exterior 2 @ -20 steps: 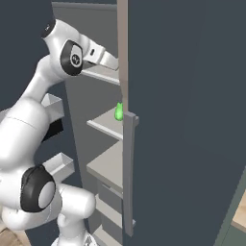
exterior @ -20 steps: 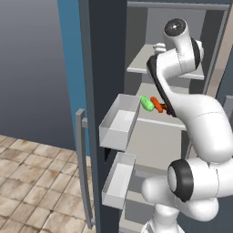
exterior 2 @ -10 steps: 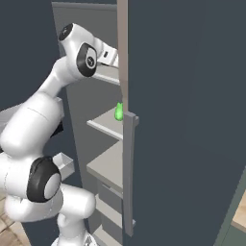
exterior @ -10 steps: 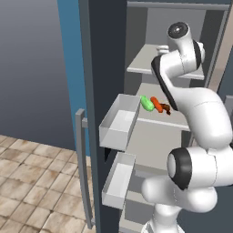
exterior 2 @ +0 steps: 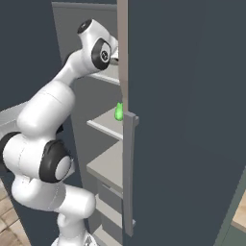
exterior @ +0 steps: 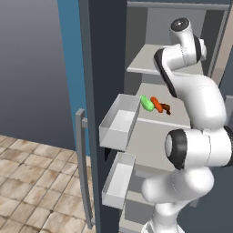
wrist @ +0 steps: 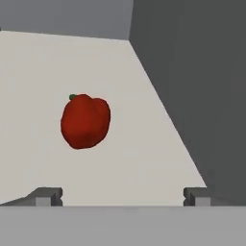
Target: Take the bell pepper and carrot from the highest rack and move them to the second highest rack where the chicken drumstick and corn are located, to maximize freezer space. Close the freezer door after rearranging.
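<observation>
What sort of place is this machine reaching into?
Most likely a kitchen freezer or fridge cabinet, rendered in simulation. Its tall dark door with a long grey handle stands open, pale flat shelves are stacked inside, and food lies on them: a round red bell pepper and a small green vegetable.

I see my arm point(exterior: 191, 91) reaching over the top rack point(exterior: 143, 63); corn point(exterior: 146, 103) and drumstick point(exterior: 158, 104) lie on the second rack.

arm point(exterior: 195, 98): glossy white rounded links | joints: dark grey rings | fingers point(wrist: 48, 196): small grey blocks
</observation>
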Motion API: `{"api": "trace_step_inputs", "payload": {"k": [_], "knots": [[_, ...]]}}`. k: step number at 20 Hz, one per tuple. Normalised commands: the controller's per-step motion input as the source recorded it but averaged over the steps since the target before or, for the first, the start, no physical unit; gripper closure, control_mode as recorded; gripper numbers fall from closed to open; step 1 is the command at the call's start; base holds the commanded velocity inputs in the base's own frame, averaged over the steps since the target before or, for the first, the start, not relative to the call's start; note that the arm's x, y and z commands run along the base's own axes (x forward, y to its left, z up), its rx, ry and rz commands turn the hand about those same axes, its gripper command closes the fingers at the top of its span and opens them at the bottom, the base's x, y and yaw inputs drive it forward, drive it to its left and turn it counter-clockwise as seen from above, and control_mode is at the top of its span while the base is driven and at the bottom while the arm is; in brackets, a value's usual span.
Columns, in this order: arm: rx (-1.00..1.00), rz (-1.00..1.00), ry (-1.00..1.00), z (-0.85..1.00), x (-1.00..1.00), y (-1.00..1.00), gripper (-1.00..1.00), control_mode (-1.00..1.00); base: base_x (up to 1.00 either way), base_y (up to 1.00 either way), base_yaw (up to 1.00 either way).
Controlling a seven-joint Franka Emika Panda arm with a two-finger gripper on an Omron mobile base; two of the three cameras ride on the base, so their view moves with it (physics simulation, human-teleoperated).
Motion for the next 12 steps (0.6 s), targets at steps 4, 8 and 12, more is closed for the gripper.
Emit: {"api": "trace_step_inputs", "payload": {"k": [4, 8, 12], "knots": [[0.0, 0.0, 0.0, -0.16, 0.34, -0.17, -1.0, -1.0, 0.0, 0.0, 0.0], [0.0, 0.0, 0.0, -0.2, 0.28, -0.09, -1.0, -1.0, 0.0, 0.0, 0.0], [0.0, -0.04, 0.0, -0.19, 0.33, -0.01, -1.0, -1.0, 0.0, 0.0, 0.0]]}}
